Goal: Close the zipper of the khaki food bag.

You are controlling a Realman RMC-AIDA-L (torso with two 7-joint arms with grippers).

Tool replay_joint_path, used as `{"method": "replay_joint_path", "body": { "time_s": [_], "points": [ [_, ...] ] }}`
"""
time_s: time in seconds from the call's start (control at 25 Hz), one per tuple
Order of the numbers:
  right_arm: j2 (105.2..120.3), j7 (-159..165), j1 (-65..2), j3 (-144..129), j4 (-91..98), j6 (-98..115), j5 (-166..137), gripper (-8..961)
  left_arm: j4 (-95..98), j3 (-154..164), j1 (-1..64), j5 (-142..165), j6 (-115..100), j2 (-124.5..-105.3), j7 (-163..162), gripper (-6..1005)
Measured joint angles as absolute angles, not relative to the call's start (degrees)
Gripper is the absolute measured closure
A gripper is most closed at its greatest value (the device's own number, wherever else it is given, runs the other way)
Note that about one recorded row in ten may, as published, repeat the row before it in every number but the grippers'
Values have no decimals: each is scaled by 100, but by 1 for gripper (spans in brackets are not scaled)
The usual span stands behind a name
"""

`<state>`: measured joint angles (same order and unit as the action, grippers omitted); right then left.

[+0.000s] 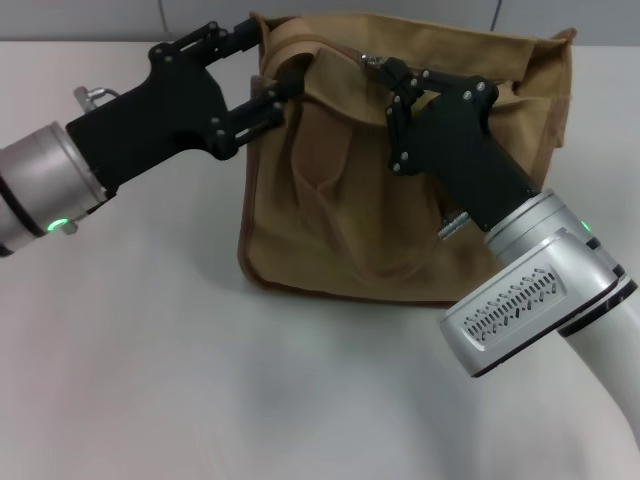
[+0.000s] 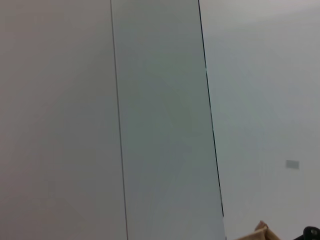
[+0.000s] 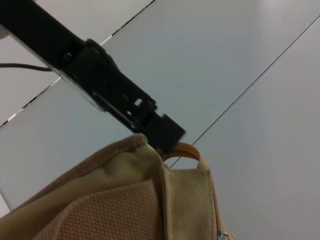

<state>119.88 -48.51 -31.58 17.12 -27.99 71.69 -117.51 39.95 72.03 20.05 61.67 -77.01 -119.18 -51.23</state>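
The khaki food bag [image 1: 340, 220] stands upright on the white table, its handles drooping down the front. My left gripper [image 1: 278, 68] is at the bag's top left corner, half open and opening at the fabric edge there. It also shows in the right wrist view [image 3: 162, 131], touching the bag's top rim [image 3: 135, 165]. My right gripper [image 1: 392, 80] is at the bag's top, about a third of the way along from the left corner. It is shut at the small silver zipper slider [image 1: 372, 61]. A silver bit [image 3: 221, 234] shows at the right wrist view's edge. The zip line itself is mostly hidden.
The white table [image 1: 200, 380] stretches in front of and to the left of the bag. A grey panelled wall [image 2: 160, 120] stands behind it. The bag's right end [image 1: 560, 60] rises near the back edge.
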Motion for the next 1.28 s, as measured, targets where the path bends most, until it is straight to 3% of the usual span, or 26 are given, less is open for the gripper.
{"method": "replay_joint_path", "body": {
  "time_s": [0.16, 1.04, 1.28],
  "points": [
    [11988, -4851, -3170, 1713, -2826, 7166, -11751, 953, 4271, 7684, 1886, 5883, -7200, -11918, -5055, 338],
    [11988, -4851, -3191, 1687, -2796, 7163, -11760, 953, 4198, 7955, 1819, 5401, -6756, -11918, -4645, 361],
    [11988, -4851, -3190, 1679, -2807, 7171, -11770, 954, 4170, 8022, 1810, 5401, -6760, -11918, -4466, 500]
  ]
}}
